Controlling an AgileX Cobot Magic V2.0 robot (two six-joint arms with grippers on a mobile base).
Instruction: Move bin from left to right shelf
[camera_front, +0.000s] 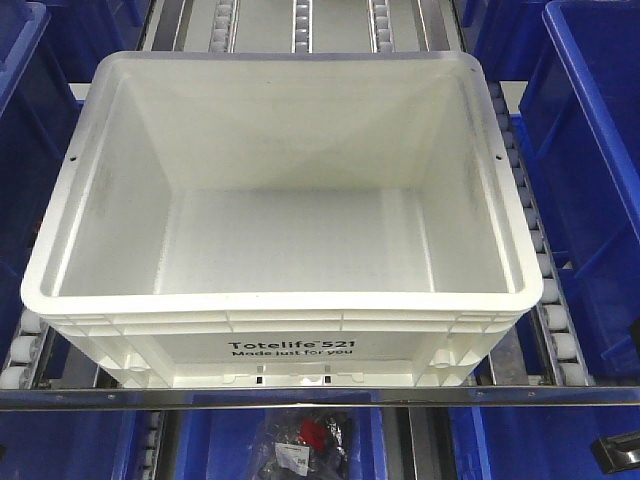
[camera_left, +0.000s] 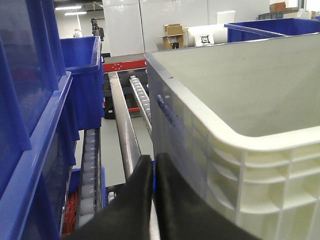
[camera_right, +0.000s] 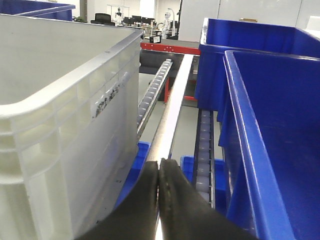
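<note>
Closed tight with nothing between its fingers, my left end effector (camera_left: 153, 162) sits just beside the left wall of the white bin (camera_left: 260, 200). My right end effector (camera_right: 159, 165), likewise pinched together and holding nothing, sits near its right wall. Farther out, the bin rests on the roller tracks (camera_front: 562, 345) of a shelf (camera_front: 320, 397), with blue bins (camera_front: 590, 150) on both sides.
</note>
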